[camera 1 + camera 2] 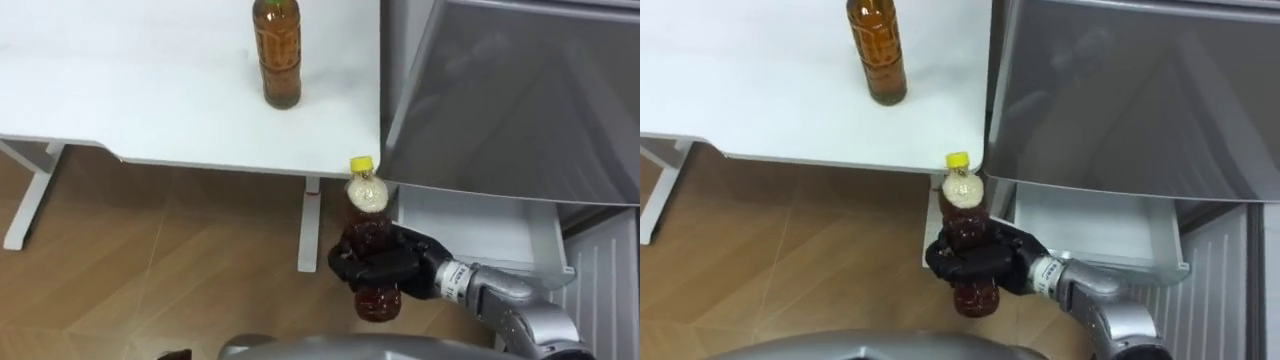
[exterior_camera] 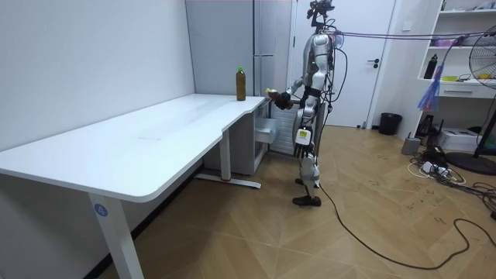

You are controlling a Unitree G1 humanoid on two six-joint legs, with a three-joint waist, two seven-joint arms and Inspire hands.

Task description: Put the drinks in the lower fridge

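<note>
Right hand [image 1: 385, 268] is clenched around the lower half of the held bottle [image 1: 366, 222], fingers wrapped across the front, with the bottle tilted over the wooden floor [image 1: 150, 270] and its yellow cap [image 1: 361, 163] just below the corner of the white table [image 1: 150, 100]. The open white drawer [image 1: 470, 225] of the lower fridge lies to the robot's right of the bottle, beneath the grey fridge front [image 1: 520, 100]. Hazard one: the cap sits close to the table edge and the fridge corner, so an upward or forward sweep is likely to strike either and twist the bottle in the grasp. Hazard two: the grasp is low on the body, leaving the top free to lean; a fast swing toward the drawer may tip it. Hazard three: the drawer's near wall may catch the bottle base if the transfer is too low. The drawer interior is largely hidden by the fridge front, so free space inside cannot be confirmed. The second bottle [image 1: 277, 50] stands on the table, not yet stowed.
</note>
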